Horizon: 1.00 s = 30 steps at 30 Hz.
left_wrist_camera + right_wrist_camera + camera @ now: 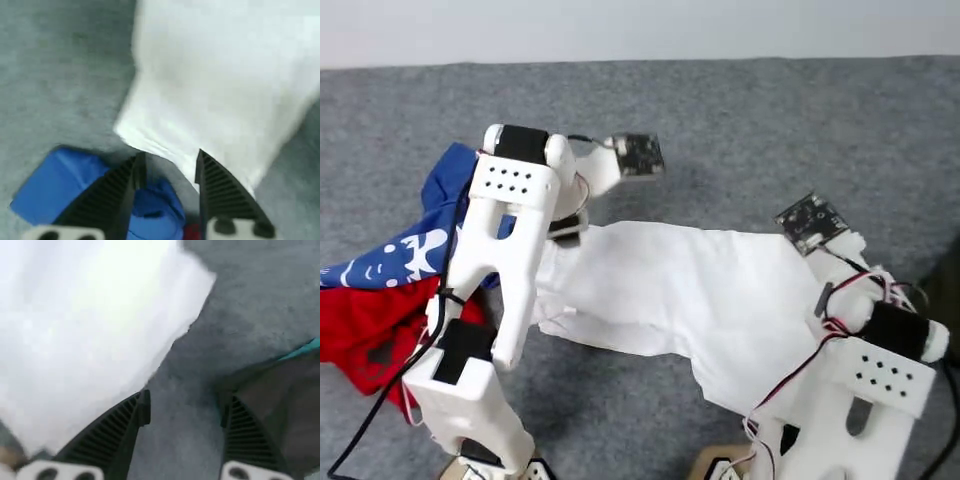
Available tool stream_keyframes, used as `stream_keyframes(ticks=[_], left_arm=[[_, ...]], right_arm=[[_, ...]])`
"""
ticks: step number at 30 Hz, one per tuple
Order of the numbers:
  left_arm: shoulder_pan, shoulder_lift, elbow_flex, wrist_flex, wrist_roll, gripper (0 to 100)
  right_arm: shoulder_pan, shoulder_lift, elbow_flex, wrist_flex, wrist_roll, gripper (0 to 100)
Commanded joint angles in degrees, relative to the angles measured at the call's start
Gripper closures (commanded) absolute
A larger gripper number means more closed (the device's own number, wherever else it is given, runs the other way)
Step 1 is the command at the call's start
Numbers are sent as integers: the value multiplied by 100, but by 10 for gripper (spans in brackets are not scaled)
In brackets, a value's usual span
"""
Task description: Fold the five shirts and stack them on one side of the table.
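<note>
Readable text: none in any view.
Blue shirt [448,172], left edge of bench: white print [415,255] of blotchy shapes; no letters or numbers can be made out.
White shirt [670,290], mid-bench: plain cloth.
Board [640,155] on one wrist: markings too small to read.
Second board [812,222], near right edge: the same.

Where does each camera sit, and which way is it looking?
High view: fixed overhead, looking down at the table, white shirt, blue shirt; left arm, right arm show.
Left wrist view: on the left arm, facing the white shirt's edge and blue shirt; open left gripper shows.
Right wrist view: on the right arm, facing white shirt and table; open right gripper shows.
Shared: all see the white shirt.
</note>
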Motion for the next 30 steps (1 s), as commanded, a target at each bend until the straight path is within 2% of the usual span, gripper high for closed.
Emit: stream_keyframes(ticks=[1, 6, 8, 12, 14, 17, 20, 25, 30], left_arm=[[0, -273, -92, -809, 1125, 834], [114, -273, 910, -2040, 2303, 886], [185, -281, 1270, -2295, 2479, 914], [273, -281, 1578, -2286, 2523, 942], [220, -281, 1657, -2286, 2549, 942], [114, -281, 1684, -2277, 2998, 942], [62, -281, 1692, -2277, 3314, 942], [114, -290, 1666, -1978, 3332, 942], [88, -281, 1666, -1793, 3332, 942]], right_arm=[[-277, -4, 413, -725, -615, 755], [-558, 4, 1319, -1903, -932, 852], [-637, 4, 1679, -2369, -932, 891], [-664, 40, 2110, -2844, -941, 921], [-655, 242, 2127, -2853, -941, 924], [-637, 743, 1996, -2800, -976, 924], [-637, 1341, 1495, -2404, -1433, 922], [-637, 2308, 404, -1455, -2198, 920], [-541, 2888, -176, -1218, -2593, 916]])
